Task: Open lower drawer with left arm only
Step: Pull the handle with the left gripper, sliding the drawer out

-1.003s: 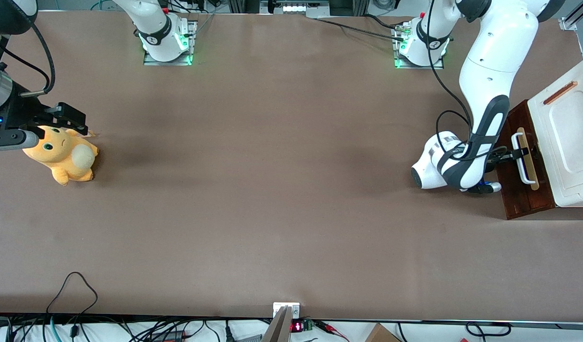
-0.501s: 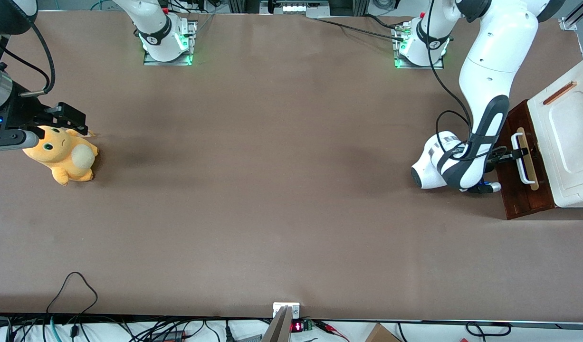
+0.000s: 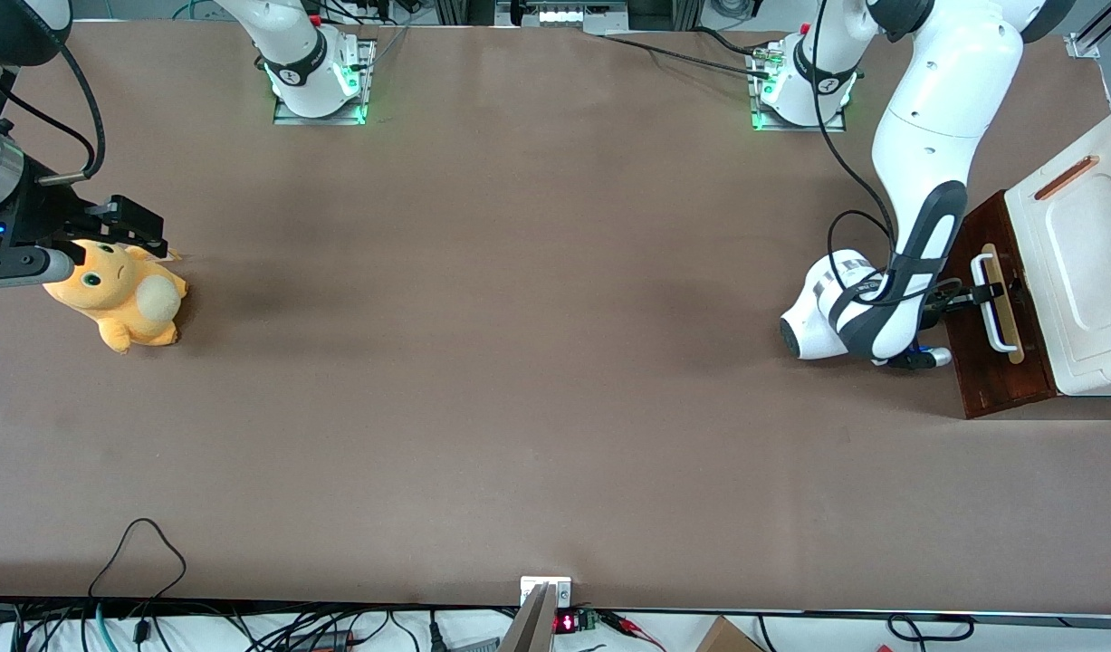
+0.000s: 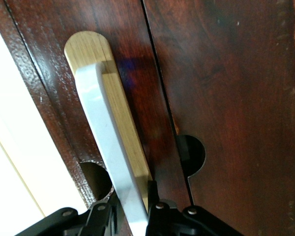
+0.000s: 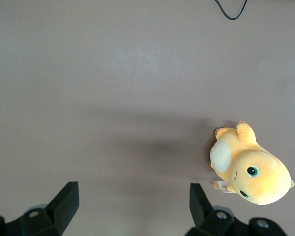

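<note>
At the right edge of the front view, toward the working arm's end of the table (image 3: pixel 519 362), stands a cabinet with a white top (image 3: pixel 1076 254). Below that top shows the lower drawer (image 3: pixel 994 376), its dark wood front facing the left arm (image 3: pixel 926 181). The gripper (image 3: pixel 988 292) sits at the white handle (image 3: pixel 991 308), and in the wrist view its black fingers (image 4: pixel 160 216) close on both sides of the handle (image 4: pixel 108 152), over the pale wooden strip (image 4: pixel 125 123). I judge the grasp done, but the pull hardly begun: no inside of the drawer is visible. The fingertips are in view, but the contact itself is partly hidden.
</note>
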